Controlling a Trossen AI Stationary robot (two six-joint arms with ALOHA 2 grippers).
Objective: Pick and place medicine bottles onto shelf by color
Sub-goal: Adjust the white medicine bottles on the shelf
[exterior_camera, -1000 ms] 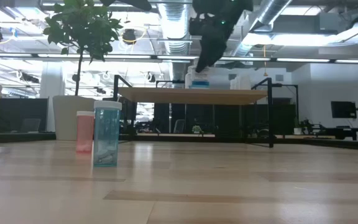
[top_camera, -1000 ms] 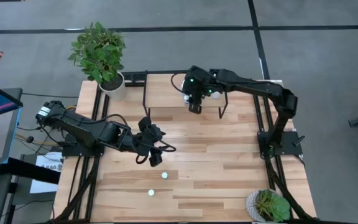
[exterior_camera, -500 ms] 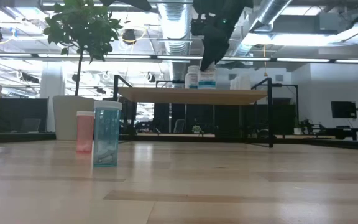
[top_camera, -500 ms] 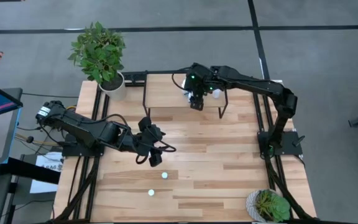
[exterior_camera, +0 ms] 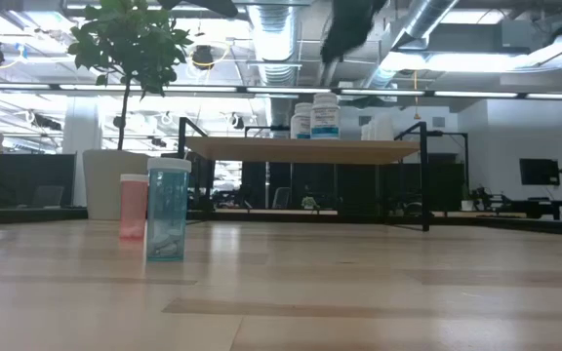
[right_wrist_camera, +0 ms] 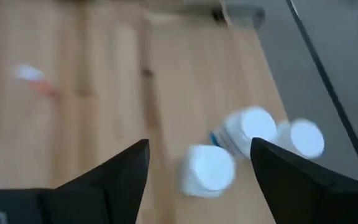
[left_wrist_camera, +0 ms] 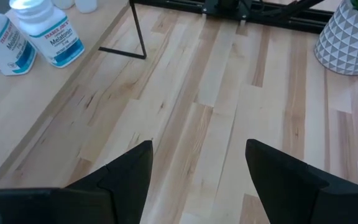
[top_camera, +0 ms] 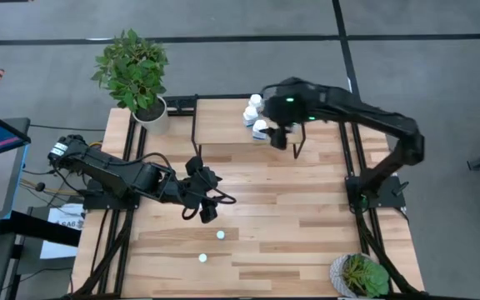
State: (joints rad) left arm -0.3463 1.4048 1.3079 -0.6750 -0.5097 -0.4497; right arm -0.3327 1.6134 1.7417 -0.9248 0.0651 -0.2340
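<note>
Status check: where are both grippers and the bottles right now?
Right gripper open above shelf, empty. White bottles upright on shelf. Left gripper open, empty, mid-table. Two bottles on table.

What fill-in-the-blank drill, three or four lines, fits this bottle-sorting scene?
1. The white bottles stand grouped on the ____.
2. The right hand, above the shelf beside those bottles, holds ____.
3. The left hand hangs open over the table, with two bottles still on the boards near it; its fingers are ____.
4. A potted plant stands at the table's far ____ corner in the high view.

Missing words: shelf; nothing; open; left
</note>
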